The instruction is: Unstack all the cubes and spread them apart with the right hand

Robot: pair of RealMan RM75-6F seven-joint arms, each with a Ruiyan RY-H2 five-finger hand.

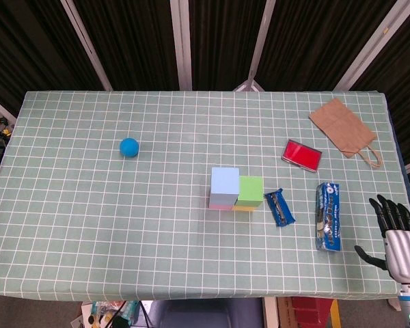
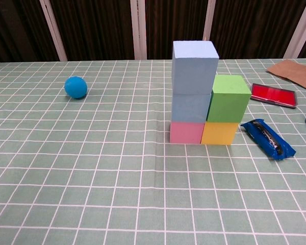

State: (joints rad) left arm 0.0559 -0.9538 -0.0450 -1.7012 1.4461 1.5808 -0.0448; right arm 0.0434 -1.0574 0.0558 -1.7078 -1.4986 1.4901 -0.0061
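Cubes sit in 2 stacks near the middle of the table (image 1: 68,225), touching side by side. The left stack has 3: a pink cube (image 2: 186,132) at the bottom, a blue cube (image 2: 190,106) on it, and a light blue cube (image 2: 194,67) on top. The right stack has 2: a yellow cube (image 2: 220,133) below and a green cube (image 2: 229,98) above. They all have flat, smooth sides and sharp corners.

My right hand (image 1: 396,236) is at the right edge of the table, well apart from the cubes. Its dark fingers (image 1: 388,210) are spread and straight, and it holds nothing. I cannot see my left hand.

The cloth is soft green with thin white lines making squares. A round blue ball (image 1: 129,147) rests far to the left. A shiny blue wrapper (image 1: 280,207) lies just right of the stacks, and a long blue packet (image 1: 328,215) lies near my hand. A flat red box (image 1: 301,154) and a brown paper bag (image 1: 344,128) lie farther back.
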